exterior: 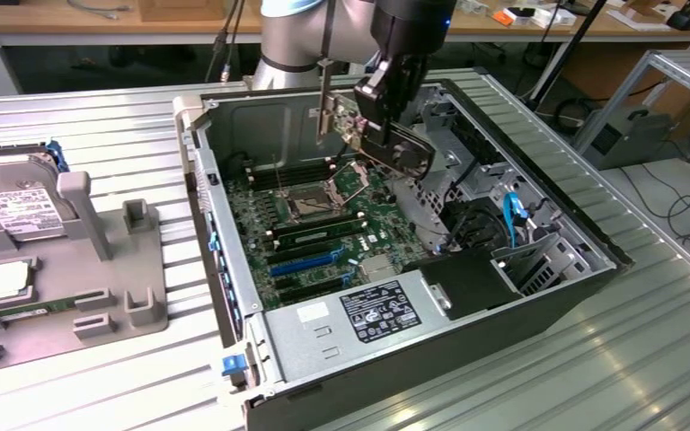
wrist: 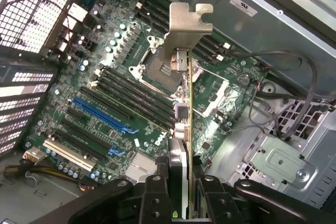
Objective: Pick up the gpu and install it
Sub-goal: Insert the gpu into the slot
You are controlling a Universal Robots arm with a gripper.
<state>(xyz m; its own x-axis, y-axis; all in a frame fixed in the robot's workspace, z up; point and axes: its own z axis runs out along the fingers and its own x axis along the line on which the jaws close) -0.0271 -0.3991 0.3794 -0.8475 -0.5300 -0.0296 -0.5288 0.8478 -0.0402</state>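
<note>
Tool: the tool (wrist: 181,198) is clenched on the gpu (wrist: 185,108), with a finger (wrist: 152,195) pressed to each flat face around the middle of the card.
Gpu: it is held on edge inside the open top of the computer case (exterior: 207,180), above the motherboard (wrist: 118,51) and not seated in any slot. Its long edge nearest the board looks clear of it.
Bracket: the silver bracket (wrist: 184,27) is at one end of the card, above the region of the processor socket (wrist: 157,66).
Slots: the blue slots (wrist: 102,114) and the white slot (wrist: 68,153) lie to one side of the card, apart from it and uncovered.
Room: it is open above the board. The case's far wall stands near the bracket. The drive cage (exterior: 537,260) and loose cables (wrist: 294,77) crowd the exterior view's right. The power supply (exterior: 369,310) closes the near end.
Outside: on the desk (exterior: 632,359), at the exterior view's left, a grey holder (exterior: 82,269) carries a hard drive (exterior: 15,211), well apart from the case.
</note>
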